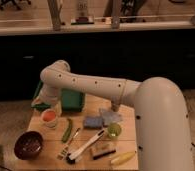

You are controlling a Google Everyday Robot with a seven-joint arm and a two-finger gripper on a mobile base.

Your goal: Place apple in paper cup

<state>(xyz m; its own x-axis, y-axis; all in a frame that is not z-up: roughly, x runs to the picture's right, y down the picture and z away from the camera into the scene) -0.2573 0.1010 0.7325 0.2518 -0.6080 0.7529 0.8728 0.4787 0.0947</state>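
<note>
The apple [48,115], small and red-orange, sits in the mouth of the white paper cup [50,121] at the table's back left. My gripper [44,102] hangs from the white arm [86,85] just above the cup and slightly to its left, close to the apple. The arm's wrist hides most of the gripper. The gripper is open and no longer touches the apple.
A green bin [71,99] stands behind the cup. A dark bowl [28,145] is at the front left. A long green vegetable [67,130], a fork, a white brush [88,144], a blue sponge [93,121], a yellow-green cup [114,130] and a yellow item [122,158] lie to the right.
</note>
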